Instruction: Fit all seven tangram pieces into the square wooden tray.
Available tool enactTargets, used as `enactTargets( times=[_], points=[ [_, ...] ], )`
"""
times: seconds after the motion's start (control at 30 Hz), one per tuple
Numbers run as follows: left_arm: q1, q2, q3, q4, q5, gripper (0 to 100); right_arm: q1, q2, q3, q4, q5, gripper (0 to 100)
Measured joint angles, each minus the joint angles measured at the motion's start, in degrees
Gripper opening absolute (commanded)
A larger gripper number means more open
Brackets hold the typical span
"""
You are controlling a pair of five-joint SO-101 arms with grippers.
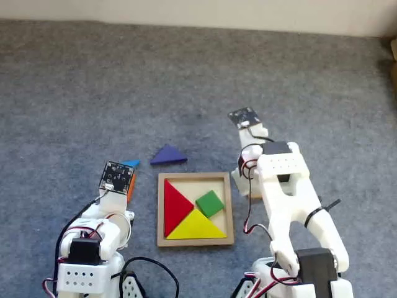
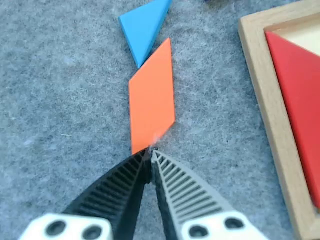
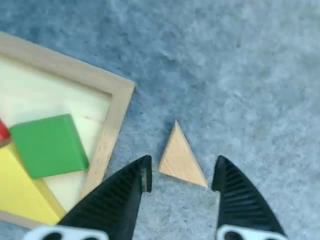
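The square wooden tray (image 1: 195, 177) lies between the two arms and holds a red triangle (image 1: 175, 203), a green square (image 1: 210, 203) and a yellow triangle (image 1: 195, 226). On the carpet beyond it lie a purple triangle (image 1: 169, 155) and a blue triangle (image 1: 129, 164). My left gripper (image 2: 150, 153) is shut, its tips touching the near corner of a flat orange parallelogram (image 2: 151, 97); the blue triangle (image 2: 144, 25) lies just past it. My right gripper (image 3: 183, 170) is open, its fingers either side of a small bare-wood triangle (image 3: 180, 155) just outside the tray rim (image 3: 112, 125).
Grey carpet covers the whole work surface, with open room at the far side and far left. The right arm (image 1: 291, 192) stretches along the tray's right side, and the left arm (image 1: 93, 242) sits at the tray's left. A pale wall edge runs along the back.
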Motion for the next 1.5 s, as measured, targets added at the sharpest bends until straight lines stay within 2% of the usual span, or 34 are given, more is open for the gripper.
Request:
enactTargets(
  times=[0.27, 0.4, 0.73, 0.9, 1.07, 1.33, 1.5],
  points=[
    [0.00, 0.00, 0.00, 0.00, 0.00, 1, -0.09, 9.05, 0.00, 0.00, 3.52, 20.0],
    [0.00, 0.00, 0.00, 0.00, 0.00, 1, 0.00, 9.32, -0.18, 0.00, 3.60, 15.2],
    [0.00, 0.00, 0.00, 0.00, 0.00, 1, 0.26, 9.49, -0.18, -2.20, 5.54, 14.8],
    [0.00, 0.00, 0.00, 0.00, 0.00, 1, 0.44, 9.49, -0.18, -2.20, 5.54, 8.0],
    [0.00, 0.00, 0.00, 0.00, 0.00, 1, 0.62, 8.44, -0.18, 0.00, 5.54, 8.0],
    [0.00, 0.00, 0.00, 0.00, 0.00, 1, 0.44, -2.81, 1.14, 2.90, 4.40, 8.4],
    [0.00, 0.00, 0.00, 0.00, 0.00, 1, 0.44, -4.48, 1.49, 2.90, 0.97, 19.3]
  ],
)
